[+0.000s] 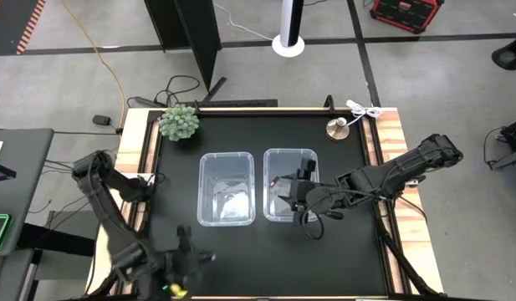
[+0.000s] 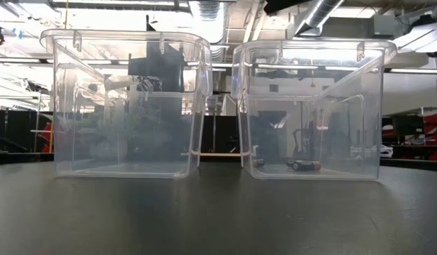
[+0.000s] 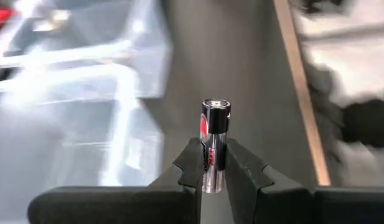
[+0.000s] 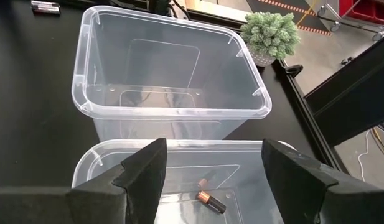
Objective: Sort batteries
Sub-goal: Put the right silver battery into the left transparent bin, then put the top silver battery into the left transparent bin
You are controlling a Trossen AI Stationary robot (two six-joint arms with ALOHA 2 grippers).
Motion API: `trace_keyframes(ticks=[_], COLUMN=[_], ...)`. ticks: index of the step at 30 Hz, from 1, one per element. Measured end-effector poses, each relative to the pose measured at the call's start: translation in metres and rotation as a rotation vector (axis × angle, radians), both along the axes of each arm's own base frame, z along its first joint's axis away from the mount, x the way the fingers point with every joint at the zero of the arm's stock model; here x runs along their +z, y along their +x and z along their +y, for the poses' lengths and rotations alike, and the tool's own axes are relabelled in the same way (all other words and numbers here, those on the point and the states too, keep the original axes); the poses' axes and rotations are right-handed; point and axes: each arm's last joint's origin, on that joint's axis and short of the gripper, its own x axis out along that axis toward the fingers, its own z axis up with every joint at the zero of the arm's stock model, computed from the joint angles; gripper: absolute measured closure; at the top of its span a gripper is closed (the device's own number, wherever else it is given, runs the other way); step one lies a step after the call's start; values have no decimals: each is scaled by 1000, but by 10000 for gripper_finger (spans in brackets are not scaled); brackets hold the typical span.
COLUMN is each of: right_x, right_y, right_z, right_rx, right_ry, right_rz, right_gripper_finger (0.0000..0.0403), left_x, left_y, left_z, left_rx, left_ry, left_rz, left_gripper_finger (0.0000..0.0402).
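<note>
Two clear plastic bins stand side by side mid-table: the left bin point(image 1: 227, 188) point(image 2: 126, 106) point(image 4: 170, 68) and the right bin point(image 1: 278, 163) point(image 2: 314, 106). A dark battery with a copper end point(image 4: 210, 201) lies on the right bin's floor, seen in the low view as dark cells point(image 2: 303, 164). My right gripper point(image 4: 210, 165) point(image 1: 291, 194) hovers open over the right bin. My left gripper point(image 3: 215, 163) point(image 1: 189, 255) is near the table's near edge, left of the bins, shut on a black-and-silver battery point(image 3: 215, 140). More batteries point(image 4: 45, 6) lie on the table toward its near left corner. My left gripper pinches the black-and-silver battery between its two fingertips point(image 3: 192, 163), on the silvery lower half point(image 3: 213, 177). The battery lies along the fingers. Its black upper half and capped end point(image 3: 215, 104) stick out past the fingertips.
A small potted plant point(image 1: 179, 123) point(image 4: 271, 31) sits at the table's far left corner. A round metal bell-like object point(image 1: 338, 128) and a white cable point(image 1: 364, 111) are at the far right. The black mat point(image 1: 241, 251) is bare in front of the bins.
</note>
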Motion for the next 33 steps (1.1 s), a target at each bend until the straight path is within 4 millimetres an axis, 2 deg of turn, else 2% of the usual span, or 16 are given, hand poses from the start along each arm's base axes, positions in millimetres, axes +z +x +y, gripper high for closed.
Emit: trace_keyframes(ticks=[4,9,15,20,22,26,30,33], right_x=[0,0,3,7,8,8,9,9], right_y=[0,-1,-2,-2,-2,-4,-6,-8], right_z=[0,3,10,18,21,25,29,33], right_rx=[0,6,31,48,58,71,59,68], right_ry=[2,9,19,8,10,13,23,23], right_rz=[-1,-6,-36,-82,-97,-102,-114,-116], right_gripper_finger=[127,127,127,127,127,127,127,127], left_x=[-1,-4,-8,-8,-8,-8,-6,4], left_y=[33,67,94,103,106,109,109,107], left_z=[34,88,141,170,179,191,193,189], left_rx=[193,374,384,391,388,386,354,333], left_ry=[-25,20,-6,58,80,113,146,154], left_rz=[-11,59,236,287,302,324,344,343], left_gripper_finger=[366,366,366,361,336,258,182,144])
